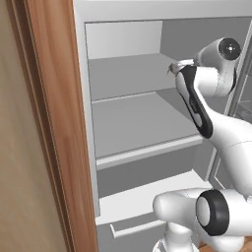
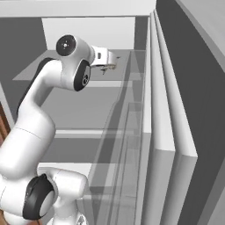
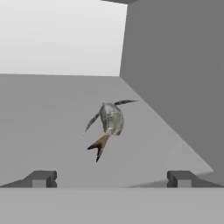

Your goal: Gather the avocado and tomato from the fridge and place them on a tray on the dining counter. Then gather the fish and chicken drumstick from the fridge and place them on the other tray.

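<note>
The fridge (image 1: 128, 123) stands open. The fish (image 3: 109, 122) lies on an upper shelf (image 1: 133, 74) near the right wall, not yet gripped. Its placement on a tray remains to be done; the state of the avocado, tomato and drumstick cannot be judged here. The arm reaches into the upper compartment with the hand roughly level. The gripper (image 3: 111, 178) is spread wide, short of the fish and aimed at it.
</note>
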You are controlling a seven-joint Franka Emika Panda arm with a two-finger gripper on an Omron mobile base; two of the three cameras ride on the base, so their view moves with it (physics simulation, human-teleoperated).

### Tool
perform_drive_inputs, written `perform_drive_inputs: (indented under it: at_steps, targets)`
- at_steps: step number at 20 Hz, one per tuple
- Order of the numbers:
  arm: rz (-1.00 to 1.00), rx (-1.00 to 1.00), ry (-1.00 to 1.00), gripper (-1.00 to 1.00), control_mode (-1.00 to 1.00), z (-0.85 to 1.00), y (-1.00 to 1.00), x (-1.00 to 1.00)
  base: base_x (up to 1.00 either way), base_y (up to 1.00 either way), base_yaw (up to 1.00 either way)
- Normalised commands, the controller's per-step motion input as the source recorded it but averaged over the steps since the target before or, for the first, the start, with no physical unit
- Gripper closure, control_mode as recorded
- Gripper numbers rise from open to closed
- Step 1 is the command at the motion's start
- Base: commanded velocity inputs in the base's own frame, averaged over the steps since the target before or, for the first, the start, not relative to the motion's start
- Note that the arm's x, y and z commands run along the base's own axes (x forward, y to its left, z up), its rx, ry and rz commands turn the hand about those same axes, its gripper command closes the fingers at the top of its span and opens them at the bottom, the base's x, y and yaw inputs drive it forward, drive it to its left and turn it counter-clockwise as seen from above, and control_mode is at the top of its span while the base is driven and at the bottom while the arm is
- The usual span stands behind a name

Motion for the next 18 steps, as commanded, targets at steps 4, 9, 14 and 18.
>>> perform_drive_inputs:
  at_steps: [4, 9, 14, 18]
  targets:
    - [0.0, 0.0, 0.0, -1.0, -1.0, -0.23, -0.09, 0.4, 0.0, 0.0, 0.0]
    - [0.0, 0.0, 0.0, -1.0, -1.0, -0.16, -0.09, 0.41, 0.0, 0.0, 0.0]
    - [0.0, 0.0, 0.0, -1.0, -1.0, -0.13, -0.03, 0.37, 0.0, 0.0, 0.0]
    - [0.0, 0.0, 0.0, -1.0, -1.0, -0.12, 0.0, 0.35, 0.0, 0.0, 0.0]
